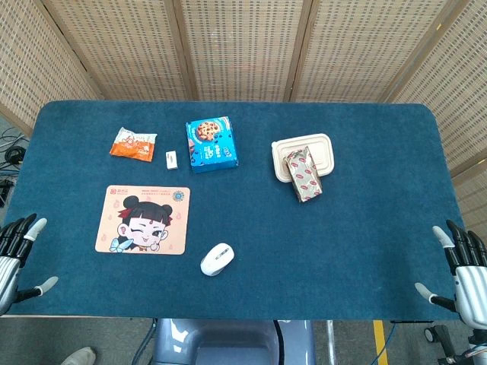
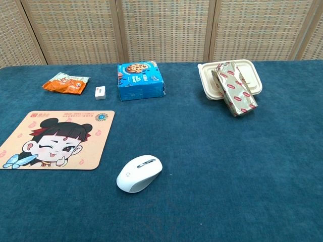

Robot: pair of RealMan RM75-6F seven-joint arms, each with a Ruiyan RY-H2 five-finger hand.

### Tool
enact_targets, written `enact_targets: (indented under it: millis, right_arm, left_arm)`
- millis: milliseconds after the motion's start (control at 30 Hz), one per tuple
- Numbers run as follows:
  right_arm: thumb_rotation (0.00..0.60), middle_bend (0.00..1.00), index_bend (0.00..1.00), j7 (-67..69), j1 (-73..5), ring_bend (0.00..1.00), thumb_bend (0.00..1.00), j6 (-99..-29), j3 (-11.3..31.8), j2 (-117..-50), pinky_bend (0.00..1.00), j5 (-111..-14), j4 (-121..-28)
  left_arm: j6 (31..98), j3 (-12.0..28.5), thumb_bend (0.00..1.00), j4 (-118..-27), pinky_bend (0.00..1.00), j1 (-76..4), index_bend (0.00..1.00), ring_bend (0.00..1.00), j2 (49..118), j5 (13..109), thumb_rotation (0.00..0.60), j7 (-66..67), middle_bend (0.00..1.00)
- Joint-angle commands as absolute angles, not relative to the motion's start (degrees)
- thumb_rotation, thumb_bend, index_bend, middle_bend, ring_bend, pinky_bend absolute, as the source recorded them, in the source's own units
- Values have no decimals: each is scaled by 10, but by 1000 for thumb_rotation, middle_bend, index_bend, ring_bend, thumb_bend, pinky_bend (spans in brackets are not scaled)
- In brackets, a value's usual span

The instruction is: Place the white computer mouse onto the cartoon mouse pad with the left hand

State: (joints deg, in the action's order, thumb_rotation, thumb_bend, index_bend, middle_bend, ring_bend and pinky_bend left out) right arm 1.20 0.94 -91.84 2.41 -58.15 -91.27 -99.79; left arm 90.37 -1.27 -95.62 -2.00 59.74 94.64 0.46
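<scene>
Both hands are partly cut off at the head view's lower corners; neither appears in the chest view. Left hand: fingers spread, holding nothing, at the table's near left edge. Right hand: likewise spread and empty. The white computer mouse lies on the blue cloth just beside the cartoon mouse pad's near right corner, not on it, well apart from the left hand, with the pad between them.
</scene>
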Motion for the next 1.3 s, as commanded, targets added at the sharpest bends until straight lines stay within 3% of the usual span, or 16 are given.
enact_targets:
  millis: [33,400,667,900,1300]
  right_arm:
    - [600,0,0,11,10,0,0,-919,24,-582,0,-913,-998]
    - [600,0,0,12,10,0,0,-921,27,-581,0,-909,-1000]
    - [600,0,0,19,3,0,0,-908,40,-580,0,-879,-996]
    - [600,0,0,30,-3,0,0,-889,52,-579,0,-846,-991]
    - [600,0,0,58,-11,0,0,-864,68,-573,0,-803,-975]
  left_arm:
    - [902,-13,0,-955,52,-21,0,0,598,946,600,4,0]
    - [862,-1,0,-934,52,-52,0,0,613,943,600,13,0]
    - [770,21,0,-775,52,-189,0,0,690,1036,600,-33,0]
    - [790,10,0,-591,52,-299,0,0,802,1145,600,-101,0]
    - [796,-24,0,-386,52,-462,0,0,943,1245,600,-103,0]
